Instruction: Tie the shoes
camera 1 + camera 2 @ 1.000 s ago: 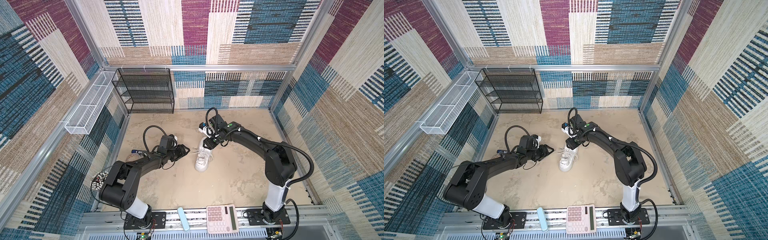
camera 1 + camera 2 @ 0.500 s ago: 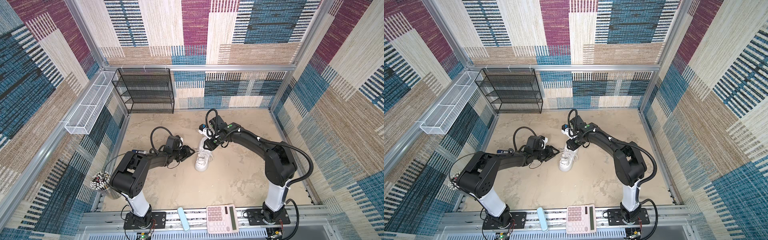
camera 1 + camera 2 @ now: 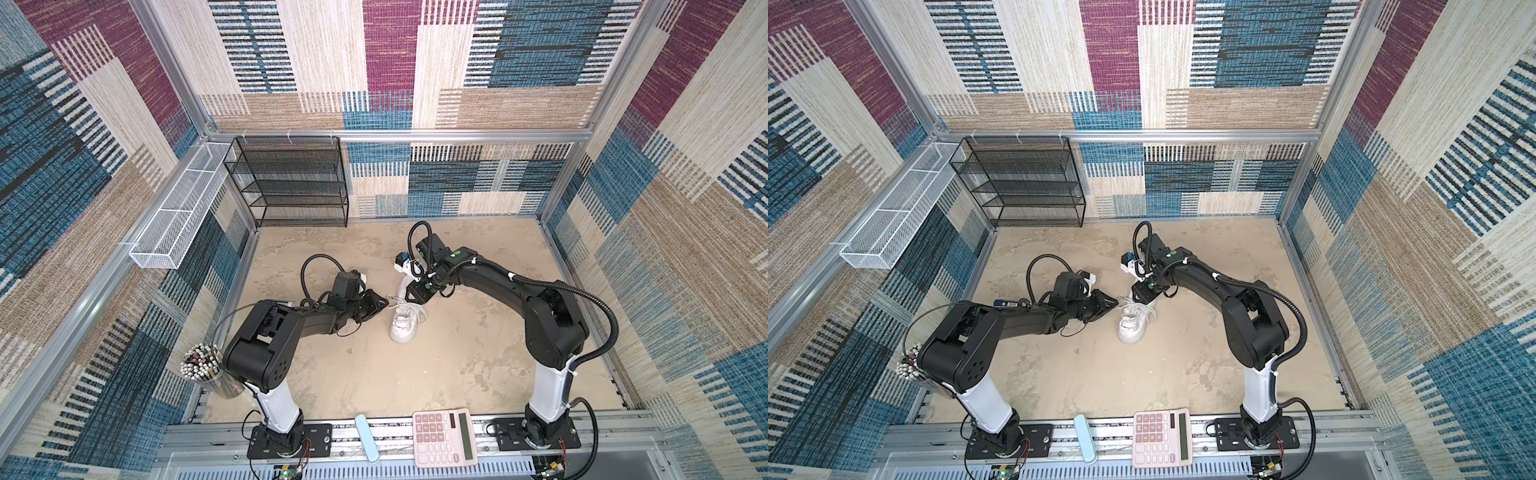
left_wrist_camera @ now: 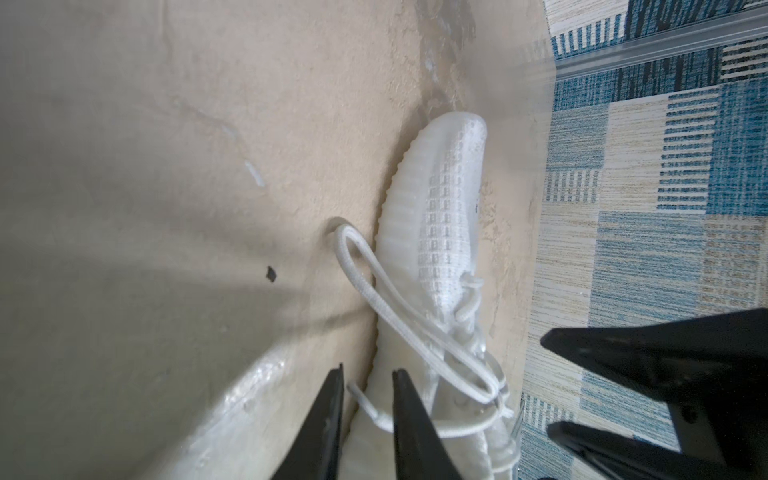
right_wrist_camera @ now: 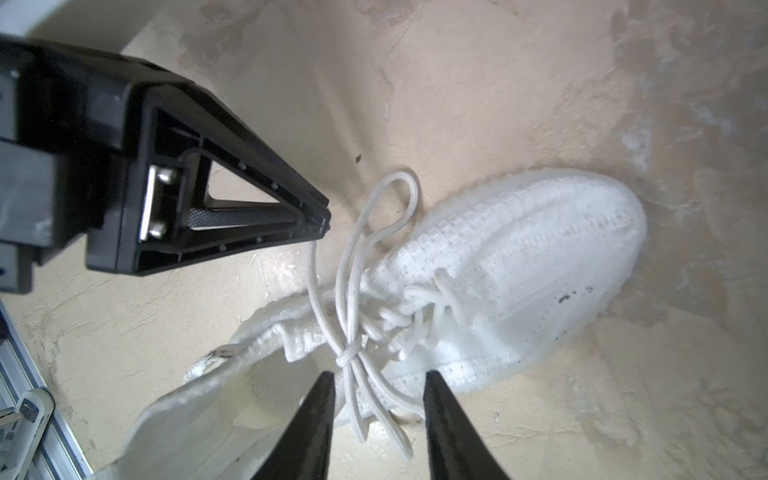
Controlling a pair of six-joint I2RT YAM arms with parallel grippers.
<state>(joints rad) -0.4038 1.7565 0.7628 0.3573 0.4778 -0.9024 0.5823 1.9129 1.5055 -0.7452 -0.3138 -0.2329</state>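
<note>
The white shoe (image 3: 402,330) (image 3: 1133,326) stands mid-floor, toe toward the front. Its laces are tied in a small knot (image 5: 349,354), and one long loop (image 5: 395,187) lies off its side. My left gripper (image 3: 384,304) (image 3: 1114,305) is low at the shoe's left. Its jaws (image 4: 368,372) stand narrowly open, and a loose lace end (image 4: 358,392) lies in the gap, not pinched. My right gripper (image 3: 409,297) (image 3: 1138,297) hangs over the heel opening. It is open (image 5: 378,376), with the lace strands below the knot between its fingers, untouched.
A black wire shelf (image 3: 299,183) stands at the back left, with a white wire basket (image 3: 178,216) on the left wall. A cup of pens (image 3: 208,370) sits by the left arm's base. A pink calculator (image 3: 442,436) and a pale blue case (image 3: 366,436) lie on the front rail.
My left gripper has moved right, up to the shoe, and its jaws have narrowed around the lace end. The right gripper has narrowed slightly and stayed over the heel.
</note>
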